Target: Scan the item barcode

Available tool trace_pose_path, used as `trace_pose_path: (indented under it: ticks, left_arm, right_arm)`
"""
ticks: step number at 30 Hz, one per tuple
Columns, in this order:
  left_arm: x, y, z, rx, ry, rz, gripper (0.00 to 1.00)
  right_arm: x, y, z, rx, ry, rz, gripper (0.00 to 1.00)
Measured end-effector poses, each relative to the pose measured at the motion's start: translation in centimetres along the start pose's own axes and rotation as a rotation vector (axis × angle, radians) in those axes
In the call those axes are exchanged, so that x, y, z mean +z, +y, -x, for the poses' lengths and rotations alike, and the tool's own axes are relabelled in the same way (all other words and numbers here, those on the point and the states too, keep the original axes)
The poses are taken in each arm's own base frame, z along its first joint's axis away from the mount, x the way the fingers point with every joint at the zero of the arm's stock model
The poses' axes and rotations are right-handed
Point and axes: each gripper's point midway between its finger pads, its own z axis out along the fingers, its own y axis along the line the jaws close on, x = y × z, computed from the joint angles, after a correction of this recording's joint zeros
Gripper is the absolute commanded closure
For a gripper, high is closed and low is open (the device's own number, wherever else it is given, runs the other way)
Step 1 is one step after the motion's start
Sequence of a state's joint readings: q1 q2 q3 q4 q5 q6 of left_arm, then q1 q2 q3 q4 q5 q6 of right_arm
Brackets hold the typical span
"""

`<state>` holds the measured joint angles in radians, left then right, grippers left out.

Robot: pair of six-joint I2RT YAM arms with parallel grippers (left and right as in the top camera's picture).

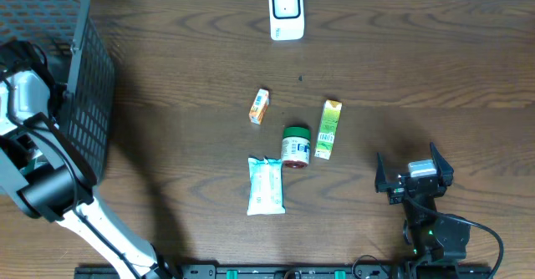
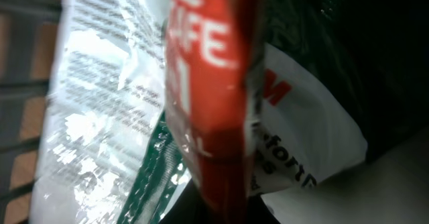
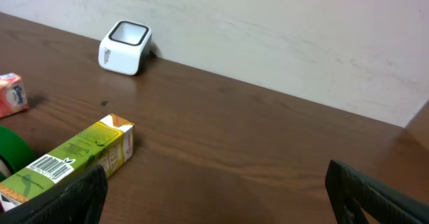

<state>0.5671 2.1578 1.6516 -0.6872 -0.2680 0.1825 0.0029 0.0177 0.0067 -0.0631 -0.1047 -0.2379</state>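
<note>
A red packet (image 2: 208, 96) with white lettering fills the middle of the left wrist view, right up against the camera and blurred. It lies over a crinkly white packet (image 2: 100, 117) covered in small print, with a white-labelled pack (image 2: 301, 137) to its right. These things are down in the dark mesh basket (image 1: 84, 103) at the left edge of the table (image 1: 418, 62), where the left arm (image 1: 29, 103) reaches over the rim. The left end effector is closed tight. Its fingertips show at the bottom of the left wrist view, on either side of the red packet, which looks pinched between them.

The white scanner (image 1: 286, 12) stands at the far edge of the table, well apart from the basket.

Four more things lie near the middle of the table. A small orange box (image 1: 260, 106) is the farthest back. A green carton (image 1: 328, 129) lies on its side with a barcode facing up. A green-lidded jar (image 1: 295, 146) sits just beside the carton. A white and blue packet (image 1: 266, 185) lies flat, closest to the front.

The right end effector (image 1: 408, 164) is held up at the front right, jaws spread wide and holding nothing. It faces the scanner across bare wood.
</note>
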Motion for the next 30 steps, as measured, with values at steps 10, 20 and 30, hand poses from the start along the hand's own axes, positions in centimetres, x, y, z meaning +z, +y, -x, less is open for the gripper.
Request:
trace_pose_path:
  ticks: [10, 20, 30]
  left_arm:
    - [-24.1, 8.7, 5.2, -0.386, -0.594, 0.021, 0.93]
    - [-50.5, 6.8, -3.3, -0.452, -1.19, -0.276, 0.93]
    - [-55.2, -2.8, -10.4, -0.135, -1.175, -0.639, 0.93]
  right_arm:
    - [0.0, 0.0, 0.0, 0.0, 0.0, 0.0, 0.01]
    - [0.0, 0.0, 0.0, 0.0, 0.0, 0.0, 0.01]
    - [0.0, 0.0, 0.0, 0.0, 0.0, 0.0, 0.01]
